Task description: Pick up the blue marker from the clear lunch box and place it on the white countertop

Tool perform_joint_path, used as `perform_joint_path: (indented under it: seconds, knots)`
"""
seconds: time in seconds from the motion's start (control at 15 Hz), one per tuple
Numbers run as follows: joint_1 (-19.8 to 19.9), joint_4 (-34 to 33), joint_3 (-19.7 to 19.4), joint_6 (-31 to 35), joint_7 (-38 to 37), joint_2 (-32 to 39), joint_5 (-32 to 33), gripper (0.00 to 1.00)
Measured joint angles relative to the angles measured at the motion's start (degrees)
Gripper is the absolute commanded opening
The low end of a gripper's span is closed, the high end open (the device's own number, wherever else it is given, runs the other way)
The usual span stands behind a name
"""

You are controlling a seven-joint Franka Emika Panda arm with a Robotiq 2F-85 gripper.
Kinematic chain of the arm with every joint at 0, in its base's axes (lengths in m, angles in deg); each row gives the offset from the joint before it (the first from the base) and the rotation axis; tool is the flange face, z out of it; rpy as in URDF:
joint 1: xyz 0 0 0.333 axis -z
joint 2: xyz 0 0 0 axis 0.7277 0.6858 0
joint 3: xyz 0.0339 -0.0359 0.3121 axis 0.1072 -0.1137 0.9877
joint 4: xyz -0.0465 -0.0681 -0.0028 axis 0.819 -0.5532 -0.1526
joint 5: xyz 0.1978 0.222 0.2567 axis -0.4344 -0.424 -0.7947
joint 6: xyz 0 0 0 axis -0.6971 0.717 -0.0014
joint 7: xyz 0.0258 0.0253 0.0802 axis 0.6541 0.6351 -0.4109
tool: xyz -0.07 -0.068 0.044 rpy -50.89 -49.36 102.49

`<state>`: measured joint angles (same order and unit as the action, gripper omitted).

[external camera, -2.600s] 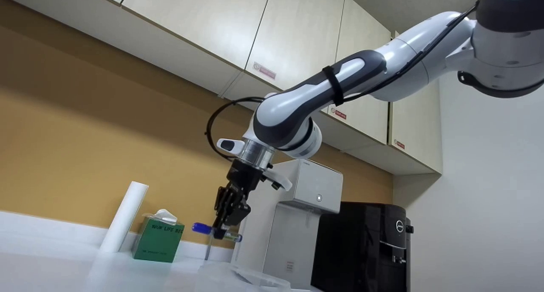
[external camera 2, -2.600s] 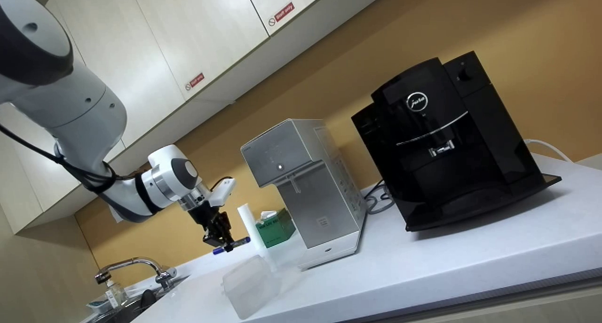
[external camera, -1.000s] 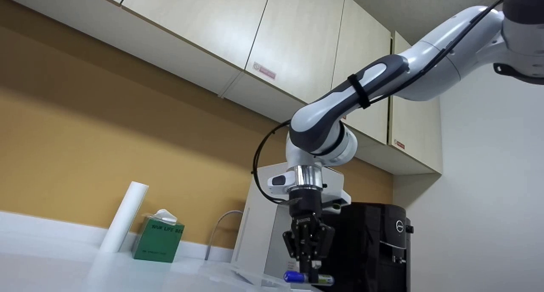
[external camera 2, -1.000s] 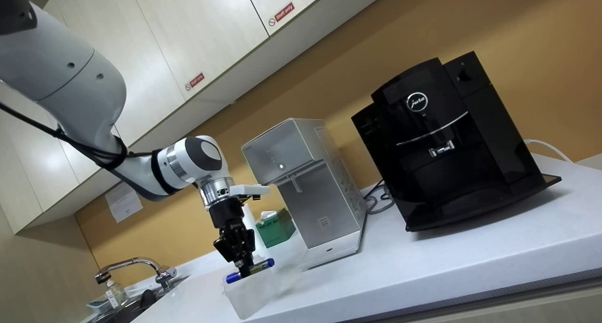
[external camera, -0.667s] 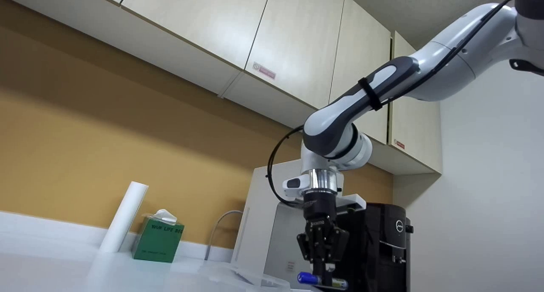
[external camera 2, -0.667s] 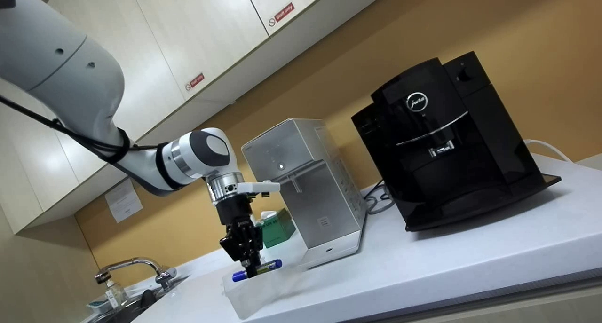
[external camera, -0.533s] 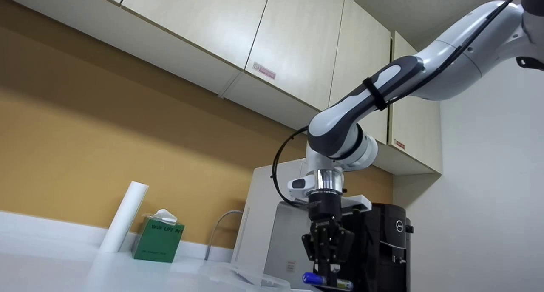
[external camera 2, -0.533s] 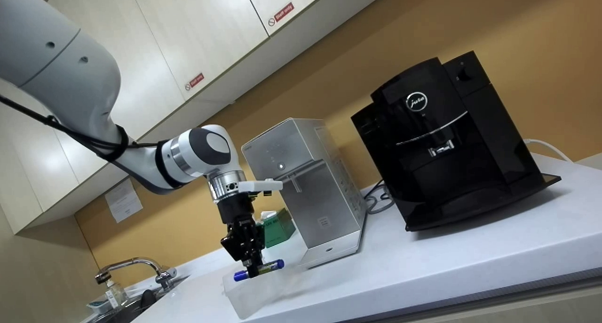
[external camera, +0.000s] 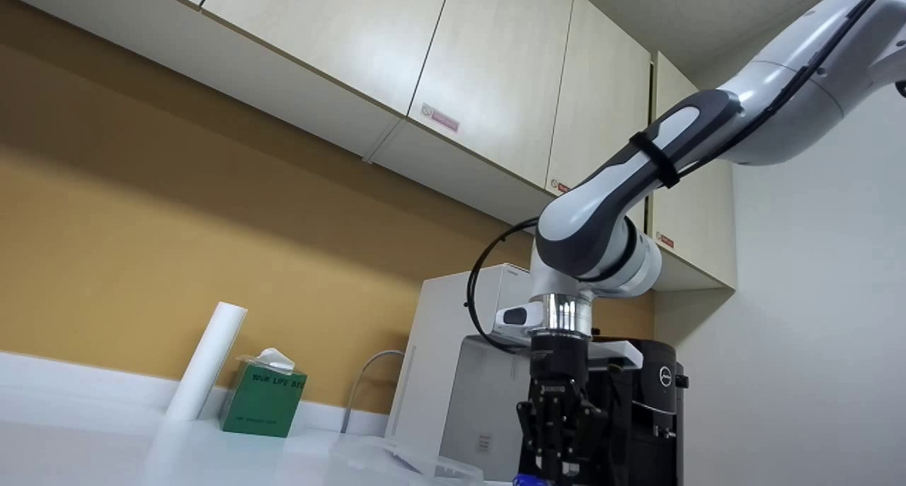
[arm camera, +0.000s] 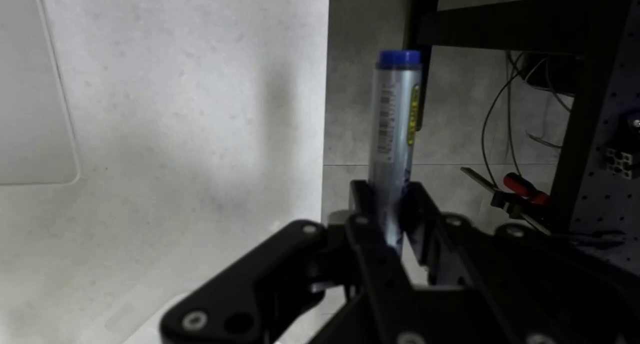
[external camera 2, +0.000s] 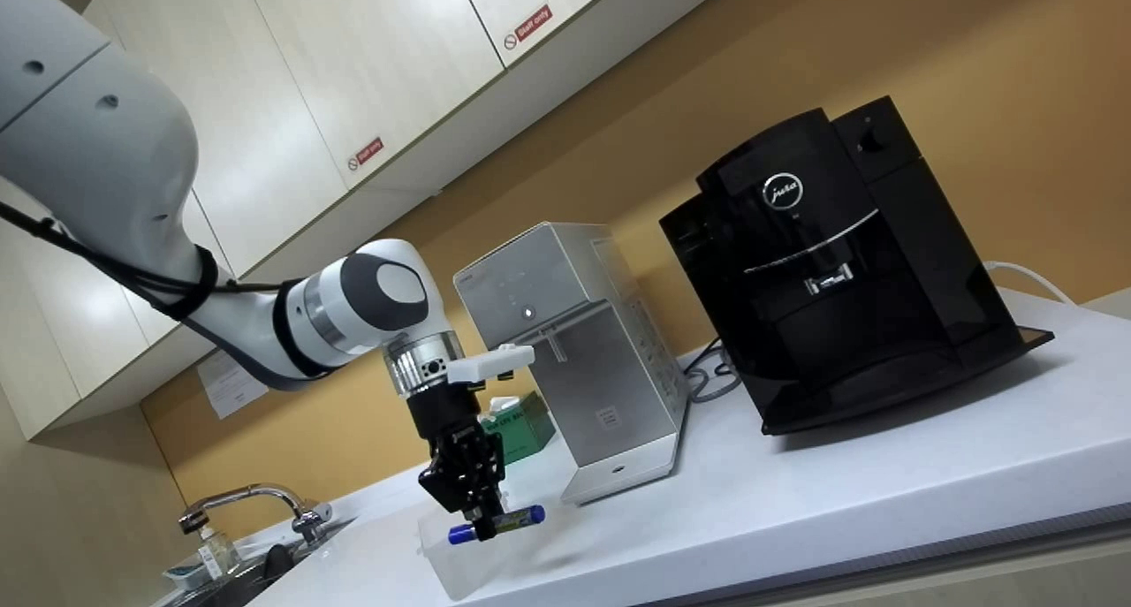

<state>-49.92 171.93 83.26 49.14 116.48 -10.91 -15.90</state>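
The gripper, closed tight on the blue marker (grey barrel, blue ends), holds it on the near side of the silver dispenser, seemingly clear of the white countertop

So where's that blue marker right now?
In the wrist view, the blue marker appears right of centre, clamped in the gripper, with the white countertop to its left.

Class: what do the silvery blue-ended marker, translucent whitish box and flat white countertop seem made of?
Marker: metal or plastic, satin, from its silvery sheen. Box: probably plastic, frosted; it looks cloudy. Countertop: perhaps stone or composite, smooth, with faint grey mottling.
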Motion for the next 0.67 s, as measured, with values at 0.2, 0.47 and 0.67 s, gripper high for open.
perform_joint_path:
  seconds: [0.2, 0.47, 0.67]
  knots:
    - [-0.6, 3.4, 0.0, 8.2, -3.5, -0.2, 0.1, 0.05]
    - [-1.4, 6.5, 0.1, 15.2, -7.7, -0.2, 1.1, 0.05]
    - [-1.7, 7.8, 0.1, 18.8, -11.0, -0.2, 3.4, 0.05]
